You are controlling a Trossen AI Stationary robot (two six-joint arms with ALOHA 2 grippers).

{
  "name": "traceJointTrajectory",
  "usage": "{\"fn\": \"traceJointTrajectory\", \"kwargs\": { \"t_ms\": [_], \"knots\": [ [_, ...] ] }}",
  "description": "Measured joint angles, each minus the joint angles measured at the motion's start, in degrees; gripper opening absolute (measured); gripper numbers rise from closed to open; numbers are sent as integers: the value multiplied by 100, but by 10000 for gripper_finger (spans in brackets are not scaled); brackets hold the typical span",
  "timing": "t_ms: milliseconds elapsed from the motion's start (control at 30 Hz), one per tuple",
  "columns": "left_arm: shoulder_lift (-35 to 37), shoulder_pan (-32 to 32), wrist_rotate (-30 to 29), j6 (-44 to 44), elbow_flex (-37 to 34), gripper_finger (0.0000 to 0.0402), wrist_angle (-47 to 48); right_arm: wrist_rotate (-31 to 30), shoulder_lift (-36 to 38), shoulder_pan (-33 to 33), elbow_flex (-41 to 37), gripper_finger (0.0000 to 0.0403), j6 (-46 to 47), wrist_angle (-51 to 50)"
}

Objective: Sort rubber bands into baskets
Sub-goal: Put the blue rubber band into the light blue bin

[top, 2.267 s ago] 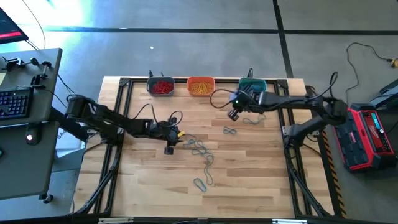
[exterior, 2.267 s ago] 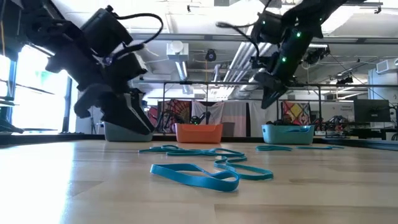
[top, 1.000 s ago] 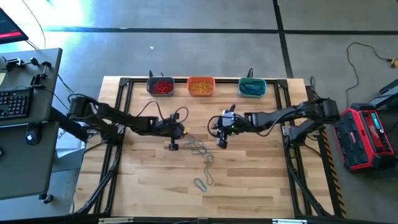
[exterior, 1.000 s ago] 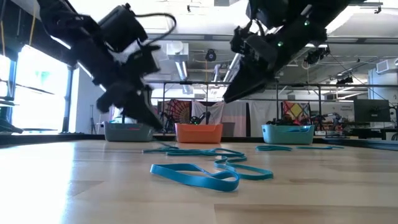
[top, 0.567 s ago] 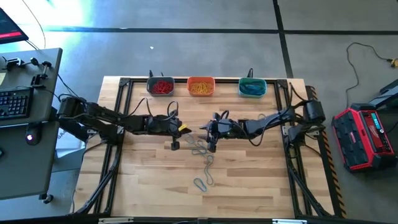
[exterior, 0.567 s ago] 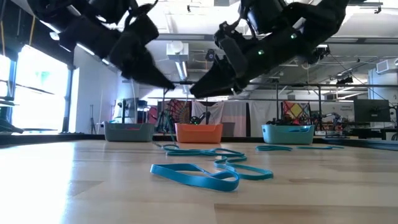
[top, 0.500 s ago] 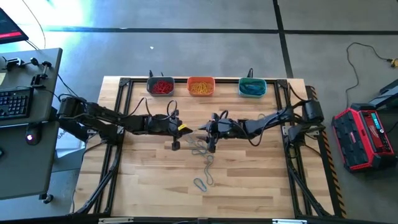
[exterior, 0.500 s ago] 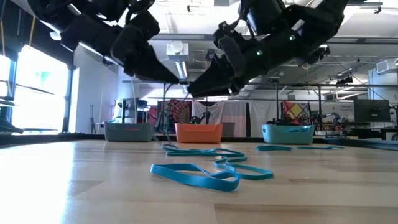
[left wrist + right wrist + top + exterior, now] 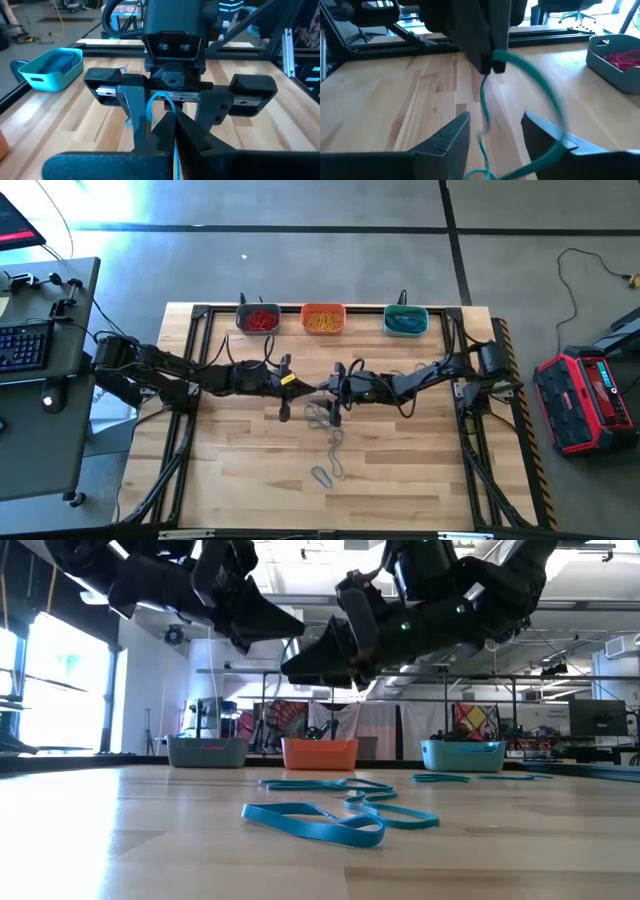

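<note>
My left end effector [image 9: 302, 387] is pinched on a teal rubber band [image 9: 530, 75], which hangs off its tips in a loop. It sits just above the middle of the tabletop [image 9: 400, 460], nose to nose with my right end effector [image 9: 322, 388]. The right one is spread, its fingers [image 9: 445, 135] set either side of the dangling band without closing on it; the left wrist view shows the same loop [image 9: 159, 100] between those parted fingers. Both arms reach in level, the left from 9 o'clock and the right from 3 o'clock.

Directly below the meeting point, toward 6 o'clock, a loose tangle of teal bands [image 9: 320, 418] lies on the wood, with one more loop [image 9: 322, 476] farther toward 6 o'clock. From the low view the nearest band [image 9: 315, 823] lies flat in front.

Along the 12 o'clock edge stand three baskets in a row: the grey-blue basket [image 9: 241, 320] holding red bands, the orange basket [image 9: 322, 308] with yellow ones, and the teal-green basket [image 9: 406, 310] with teal ones.
</note>
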State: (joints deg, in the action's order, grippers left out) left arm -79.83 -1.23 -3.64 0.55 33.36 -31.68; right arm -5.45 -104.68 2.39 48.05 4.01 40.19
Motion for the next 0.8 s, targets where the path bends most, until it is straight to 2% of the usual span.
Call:
{"fn": "traceJointTrajectory", "kwargs": {
  "t_ms": [167,433,600,800],
  "knots": [
    [0,0,-3,222,0,13,-38,2,0,2,0,124,2,81],
    [2,0,-11,191,0,71,-304,-13,0,26,0,10,-10,116],
    [2,0,-308,221,-181,114,-564,-64,9,114,0,8,-2,39],
    [2,2,-463,256,-786,148,-1478,-835,382,66,0,3,215,-728]
  ]
}}
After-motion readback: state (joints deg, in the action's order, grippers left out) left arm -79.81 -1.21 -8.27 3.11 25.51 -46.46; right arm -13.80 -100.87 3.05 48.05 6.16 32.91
